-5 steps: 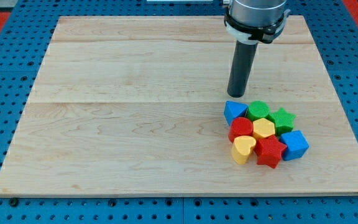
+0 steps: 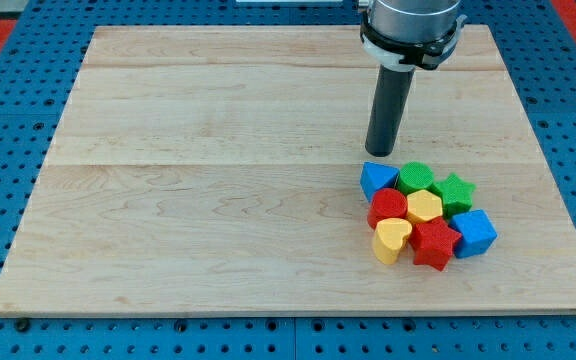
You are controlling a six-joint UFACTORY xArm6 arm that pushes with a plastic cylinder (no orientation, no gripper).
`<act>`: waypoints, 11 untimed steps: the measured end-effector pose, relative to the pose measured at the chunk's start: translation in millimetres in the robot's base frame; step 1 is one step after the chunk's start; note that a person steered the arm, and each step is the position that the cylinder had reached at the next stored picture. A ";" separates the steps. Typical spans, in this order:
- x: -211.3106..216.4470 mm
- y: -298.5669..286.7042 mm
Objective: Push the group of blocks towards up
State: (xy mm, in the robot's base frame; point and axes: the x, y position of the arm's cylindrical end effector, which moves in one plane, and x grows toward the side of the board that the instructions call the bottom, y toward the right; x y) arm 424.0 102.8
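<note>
Nothing has shifted in the last half second: my tip (image 2: 381, 152) has no fingers to open or close and waits just above the blue triangular block (image 2: 376, 179). The cluster sits lower right; we probably must circle beneath it first.

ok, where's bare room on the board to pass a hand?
Bare: the wooden board left of the blue triangular block, and the bottom strip under the yellow heart block. Crowded: the cluster, my tip just above it.
</note>
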 end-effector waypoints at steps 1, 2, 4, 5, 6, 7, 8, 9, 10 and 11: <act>-6.3 17.5; -6.3 51.9; -5.0 136.3; 13.9 172.0; 58.6 195.9; 108.7 186.0; 154.2 147.8; 161.9 70.8; 130.0 25.5; 110.2 4.6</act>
